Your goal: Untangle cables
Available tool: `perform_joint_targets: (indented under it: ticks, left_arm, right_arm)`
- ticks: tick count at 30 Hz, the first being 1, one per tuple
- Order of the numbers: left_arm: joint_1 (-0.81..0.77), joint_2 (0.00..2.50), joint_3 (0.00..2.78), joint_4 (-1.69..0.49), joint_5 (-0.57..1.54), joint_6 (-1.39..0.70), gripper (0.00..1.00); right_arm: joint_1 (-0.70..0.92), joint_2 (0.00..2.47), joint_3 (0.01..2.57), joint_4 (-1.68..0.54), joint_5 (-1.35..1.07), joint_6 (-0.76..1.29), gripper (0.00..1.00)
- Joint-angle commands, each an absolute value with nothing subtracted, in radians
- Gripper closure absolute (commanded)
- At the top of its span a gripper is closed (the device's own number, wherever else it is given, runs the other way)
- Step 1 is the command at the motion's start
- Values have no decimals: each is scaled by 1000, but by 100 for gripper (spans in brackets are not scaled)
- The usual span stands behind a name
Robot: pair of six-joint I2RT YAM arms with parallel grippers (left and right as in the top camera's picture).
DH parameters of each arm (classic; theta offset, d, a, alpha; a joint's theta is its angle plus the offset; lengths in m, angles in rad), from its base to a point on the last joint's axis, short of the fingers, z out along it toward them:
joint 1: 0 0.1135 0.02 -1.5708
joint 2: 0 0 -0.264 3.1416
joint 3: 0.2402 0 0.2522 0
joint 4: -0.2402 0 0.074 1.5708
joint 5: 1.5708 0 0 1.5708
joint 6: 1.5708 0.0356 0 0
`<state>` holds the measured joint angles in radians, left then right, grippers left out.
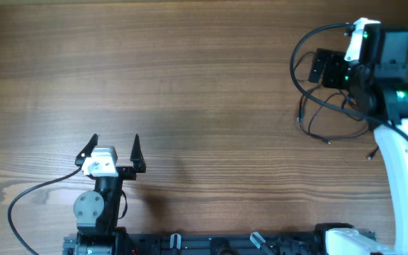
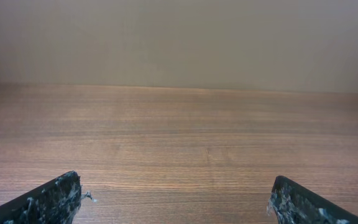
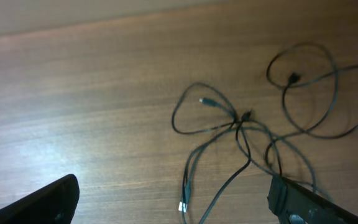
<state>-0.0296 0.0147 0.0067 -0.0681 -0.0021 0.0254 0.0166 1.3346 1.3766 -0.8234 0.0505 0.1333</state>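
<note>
Overhead, a brown wood-grain table (image 1: 190, 85) fills the view, its grain running left to right. The left wrist view shows a plain beige wall (image 2: 179, 37) rising behind the far edge of the table.

The thin black cables with small plugs (image 3: 240, 120) lie flat on the wood at the right side of the table, close under the right arm and well apart from the left one. In the right wrist view they spread in loose loops that cross at one tangled spot, with one plug end (image 3: 204, 101) lying free inside a loop.

The left gripper (image 1: 115, 138) hovers well up near the front edge of the table and points away from its base, its two dark fingers (image 2: 48, 202) spread wide with only bare wood between them. The right arm's white link (image 1: 402, 170) reaches up along the right edge. The right gripper (image 3: 173, 190) hangs above the cables, jaws apart and holding nothing; the tangle lies ahead of the fingers, toward the right one. A thicker black wire (image 1: 296, 64) arcs out from the right wrist.
</note>
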Motion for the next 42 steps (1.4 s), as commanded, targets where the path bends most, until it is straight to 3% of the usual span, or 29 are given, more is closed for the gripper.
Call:
perform_joint_targets:
  ticks: [1,12,20,25,32,42]
  left_arm:
    - [-21,6,6,-76,6,45,0]
    - [-21,6,6,-76,6,45,0]
    - [-21,6,6,-76,6,45,0]
    - [-21,6,6,-76,6,45,0]
    - [-21,6,6,-76,6,45,0]
    - [-21,6,6,-76,6,45,0]
  right_arm:
    - [14,1244,1382,-820,68,131,0]
    - [14,997,1365,-821,68,131,0]
    - [14,632,997,-832,68,131,0]
    - [14,445,839,-1062,88,133,0]
    - [14,282,709,-1003,97,132,0]
    - [13,1,454,-748,52,134,0]
